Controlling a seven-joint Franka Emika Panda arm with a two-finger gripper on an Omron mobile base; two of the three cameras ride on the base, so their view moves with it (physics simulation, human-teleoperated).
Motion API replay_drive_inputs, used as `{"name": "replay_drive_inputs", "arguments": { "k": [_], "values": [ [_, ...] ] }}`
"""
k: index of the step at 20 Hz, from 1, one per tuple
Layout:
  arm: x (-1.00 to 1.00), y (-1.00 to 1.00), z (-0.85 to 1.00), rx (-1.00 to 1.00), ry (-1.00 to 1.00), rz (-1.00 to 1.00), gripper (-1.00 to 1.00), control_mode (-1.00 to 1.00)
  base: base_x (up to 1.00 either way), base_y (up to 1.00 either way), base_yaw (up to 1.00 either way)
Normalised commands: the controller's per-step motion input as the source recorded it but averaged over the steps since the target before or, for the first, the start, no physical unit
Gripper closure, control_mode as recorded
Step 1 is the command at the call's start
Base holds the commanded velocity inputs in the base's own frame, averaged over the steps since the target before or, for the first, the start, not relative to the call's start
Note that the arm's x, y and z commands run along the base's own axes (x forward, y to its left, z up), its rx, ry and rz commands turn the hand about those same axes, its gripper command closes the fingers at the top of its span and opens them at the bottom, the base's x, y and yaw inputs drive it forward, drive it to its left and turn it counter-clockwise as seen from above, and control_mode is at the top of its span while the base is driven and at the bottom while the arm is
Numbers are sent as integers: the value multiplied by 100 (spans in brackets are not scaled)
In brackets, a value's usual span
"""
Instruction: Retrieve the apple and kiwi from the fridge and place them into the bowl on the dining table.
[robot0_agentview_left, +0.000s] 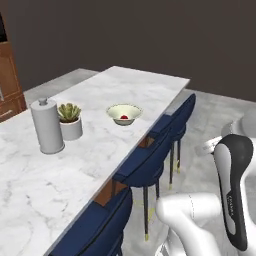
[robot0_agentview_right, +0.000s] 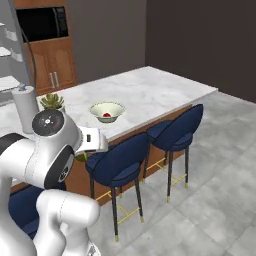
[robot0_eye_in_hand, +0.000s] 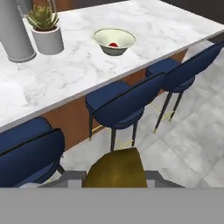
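The pale cream-green bowl (robot0_agentview_left: 124, 114) (robot0_agentview_right: 107, 112) (robot0_eye_in_hand: 114, 40) stands on the dining table (robot0_agentview_left: 75, 155) (robot0_agentview_right: 150, 90) (robot0_eye_in_hand: 87, 70), near its stool-side edge. The red apple (robot0_agentview_left: 124, 117) (robot0_agentview_right: 106, 115) (robot0_eye_in_hand: 113, 44) lies inside it. My gripper (robot0_agentview_right: 83, 155) (robot0_eye_in_hand: 114, 180) is shut on the olive-brown kiwi (robot0_agentview_right: 81, 157) (robot0_eye_in_hand: 116, 168), held off the table's edge above the blue stools, short of the bowl. The fridge's white shelves (robot0_agentview_right: 6, 50) show at the far left.
A tall grey canister (robot0_agentview_left: 47, 125) (robot0_agentview_right: 25, 107) (robot0_eye_in_hand: 15, 35) and a white pot with a succulent (robot0_agentview_left: 70, 121) (robot0_agentview_right: 52, 102) (robot0_eye_in_hand: 46, 30) stand left of the bowl. Blue stools (robot0_agentview_left: 150, 160) (robot0_agentview_right: 120, 160) (robot0_eye_in_hand: 118, 105) line the table's near side. A black wall oven (robot0_agentview_right: 42, 22) sits behind.
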Motion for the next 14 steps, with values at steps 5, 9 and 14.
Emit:
{"name": "replay_drive_inputs", "arguments": {
  "k": [5, 9, 14],
  "values": [
    [0, 0, 0, 0, 0, 0, 100, 100, 98, -54, 48],
    [0, 0, 0, 0, 0, 0, 100, 100, 78, -82, 31],
    [0, 0, 0, 0, 0, 0, 100, 100, 85, -88, 21]
  ]
}}
